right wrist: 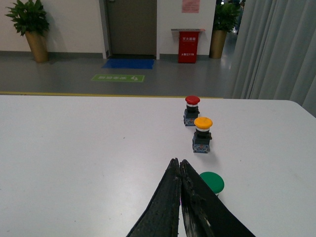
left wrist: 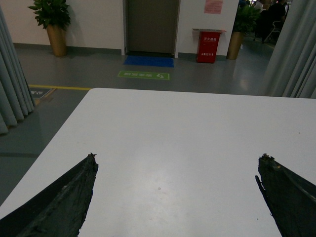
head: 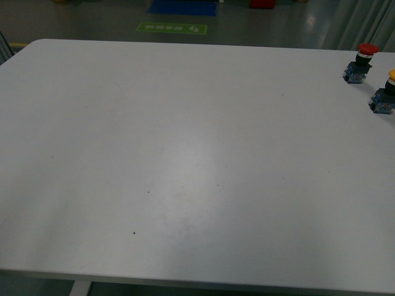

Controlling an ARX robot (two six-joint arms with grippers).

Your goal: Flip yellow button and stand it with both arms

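The yellow button (right wrist: 202, 134) stands upright on the white table (head: 185, 154), cap up on its blue-black block; in the front view the yellow button (head: 384, 94) sits at the far right edge, partly cut off. My right gripper (right wrist: 177, 163) is shut with nothing between its fingers, its tips a short way short of the button. My left gripper (left wrist: 177, 157) is open over bare table, far from the button. Neither arm shows in the front view.
A red-capped button (right wrist: 191, 110) stands just beyond the yellow one, also seen as the red button (head: 361, 63) in the front view. A green cap (right wrist: 212, 182) lies beside my right fingers. Curtains hang past the table's right side.
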